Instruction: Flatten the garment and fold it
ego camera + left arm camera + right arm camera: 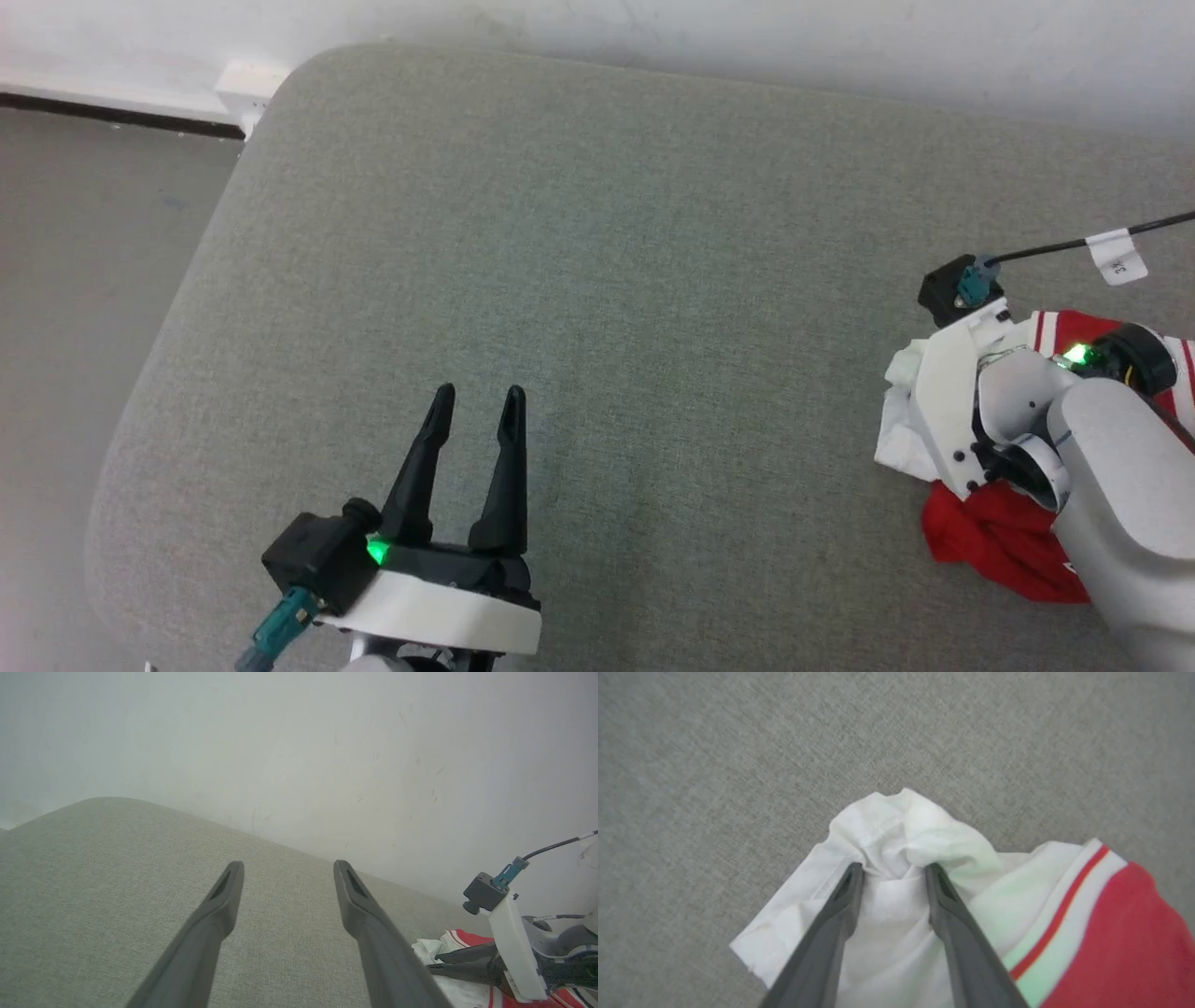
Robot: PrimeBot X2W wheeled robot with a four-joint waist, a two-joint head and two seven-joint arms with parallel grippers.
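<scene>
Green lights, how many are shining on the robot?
2. One green light glows at the base of the left gripper, low in the head view; the other on the right arm's wrist, over the garment. More may be hidden behind the arms.

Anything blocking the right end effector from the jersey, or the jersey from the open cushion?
Nothing visible. The right end effector straddles a white fold of the crumpled red-and-white jersey; bare grey fabric cushion lies beside it.
</scene>
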